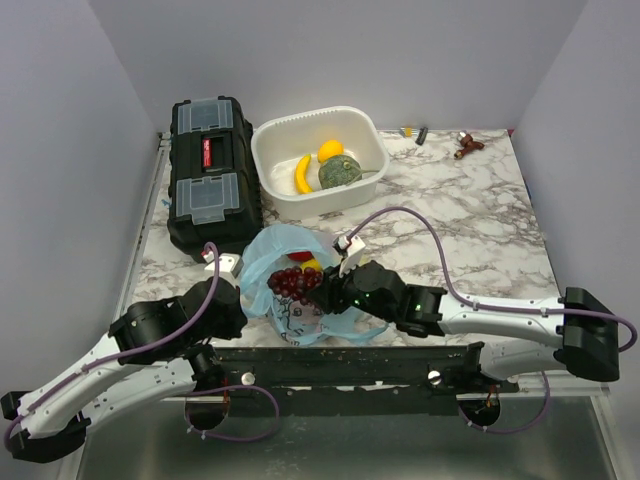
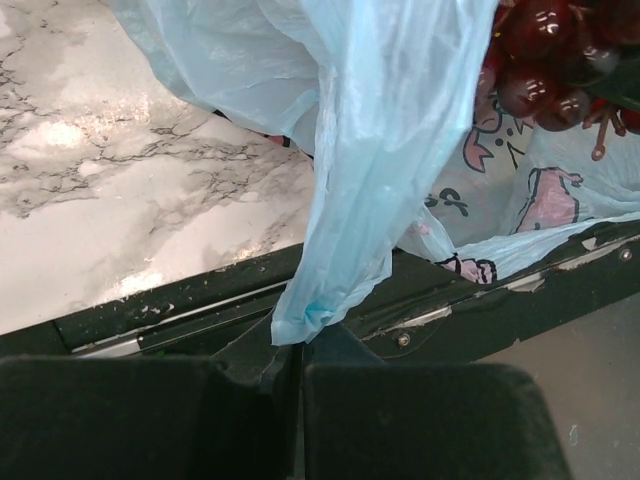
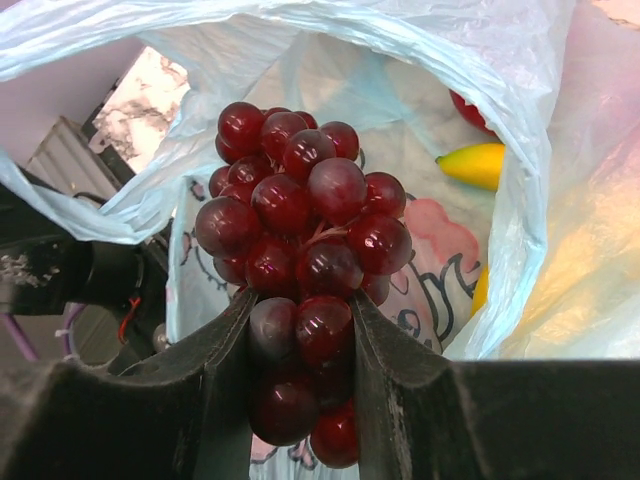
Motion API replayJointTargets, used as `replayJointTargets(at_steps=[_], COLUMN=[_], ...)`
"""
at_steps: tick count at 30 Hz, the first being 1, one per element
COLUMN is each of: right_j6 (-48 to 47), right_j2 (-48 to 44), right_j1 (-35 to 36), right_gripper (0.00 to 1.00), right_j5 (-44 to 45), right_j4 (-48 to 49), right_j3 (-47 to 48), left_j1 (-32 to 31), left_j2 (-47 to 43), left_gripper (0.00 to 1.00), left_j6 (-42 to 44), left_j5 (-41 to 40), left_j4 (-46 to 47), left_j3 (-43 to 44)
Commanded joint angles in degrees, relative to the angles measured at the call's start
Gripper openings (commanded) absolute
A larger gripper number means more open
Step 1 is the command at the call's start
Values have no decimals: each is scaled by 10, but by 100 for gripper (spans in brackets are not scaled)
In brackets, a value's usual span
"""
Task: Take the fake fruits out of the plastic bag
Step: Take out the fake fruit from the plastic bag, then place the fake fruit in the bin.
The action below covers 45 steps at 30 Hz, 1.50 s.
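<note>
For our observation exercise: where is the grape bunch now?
In the top view the grape bunch is low and just left of centre, clamped in the right claw at the mouth of the plastic bag.

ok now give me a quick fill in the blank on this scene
1. The left gripper pinches a thin translucent plastic bag coloured light ____.
2. The right gripper is shut on a dark red plastic grape bunch; behind it, in the bag, a banana tip shows, coloured ____.
3. The white plastic tub holds ____ toy fruits.
Missing: blue; yellow; three.
</note>
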Motion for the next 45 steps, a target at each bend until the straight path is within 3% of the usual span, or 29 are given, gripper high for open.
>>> replayJointTargets(at_steps=[1,18,24,34,45], right_j6=[1,-101,-133,-172,-131], right_j2=[-33,-102,-92,10,177], right_j1=[3,3,3,-7,-153], right_gripper=[1,1,1,1,1], right_j5=[-35,-57,4,83,52], right_j4=[-24,-155,-180,-169,-120], right_j3=[29,149,211,336,489], left_j1=[-2,-2,-2,-3,-2], left_j2=[-9,1,-3,-4,-15], left_gripper=[0,0,0,0,0], left_j6=[-2,-9,-9,-9,-8], left_j5=[-12,-24,-24,-25,-23], left_j4=[-1,-8,-8,-9,-6], left_j3=[-3,-1,-1,0,-1])
